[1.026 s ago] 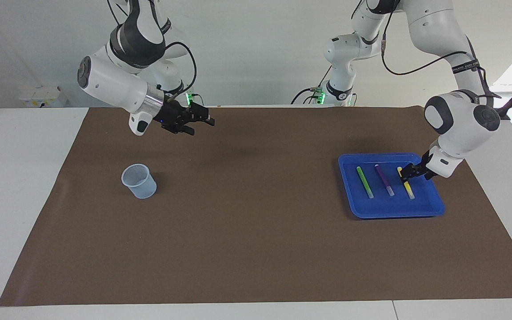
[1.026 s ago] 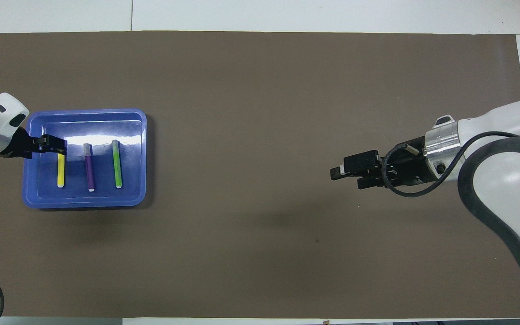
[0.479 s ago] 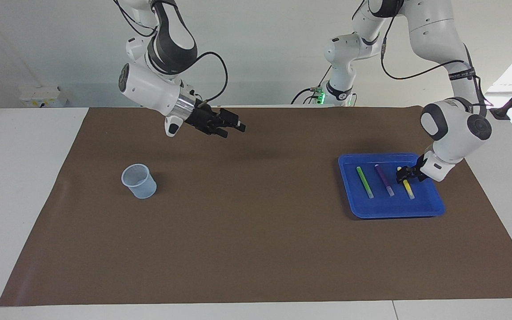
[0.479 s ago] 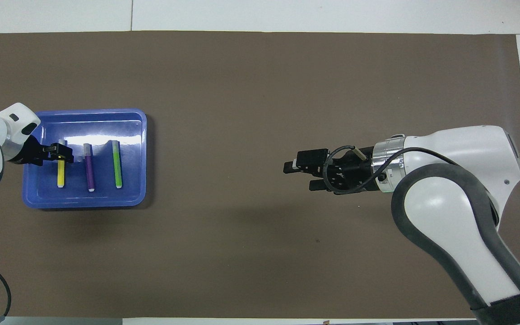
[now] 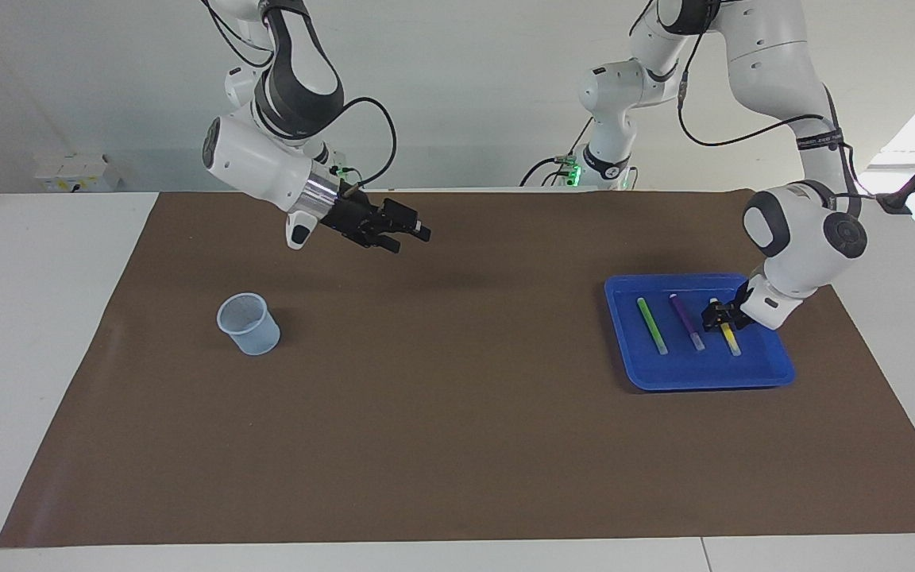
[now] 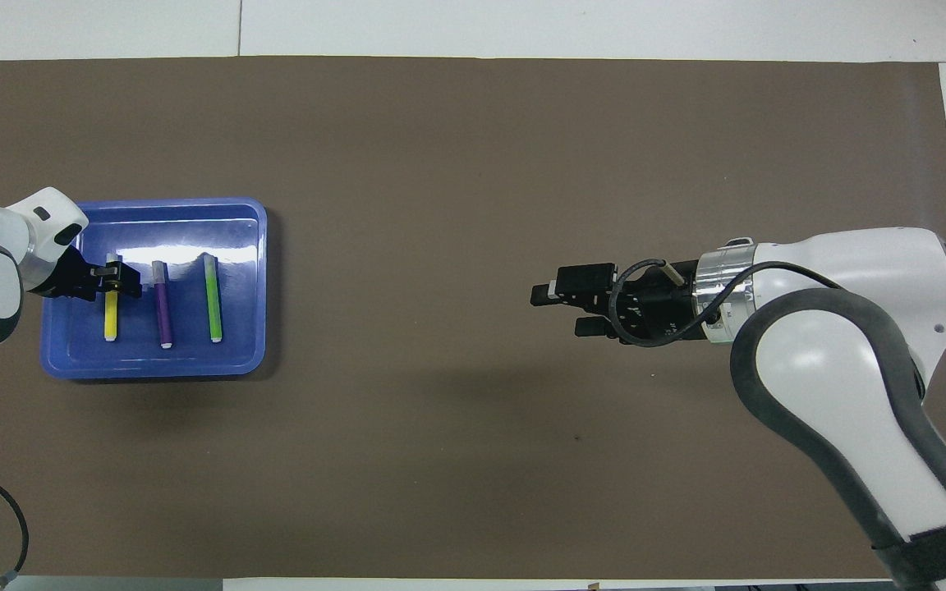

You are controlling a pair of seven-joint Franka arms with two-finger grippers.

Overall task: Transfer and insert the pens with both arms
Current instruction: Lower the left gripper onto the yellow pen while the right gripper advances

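Observation:
Three pens lie side by side in a blue tray [image 5: 696, 381] [image 6: 153, 369] at the left arm's end of the table: green [image 5: 651, 325] [image 6: 213, 297], purple [image 5: 686, 321] [image 6: 163, 308] and yellow [image 5: 730, 339] [image 6: 111, 316]. My left gripper [image 5: 718, 318] [image 6: 116, 281] is low in the tray, open, with its fingers on either side of the yellow pen toward its far end. My right gripper [image 5: 410, 240] [image 6: 559, 310] is open and empty, held in the air over the brown mat, pointing toward the left arm's end.
A clear plastic cup [image 5: 249, 323] stands upright on the brown mat [image 5: 457, 445] toward the right arm's end; in the overhead view the right arm covers it. White table surface borders the mat.
The left gripper has come down over the yellow pen. The right gripper swung out toward the table's middle, then drew back and dipped slightly.

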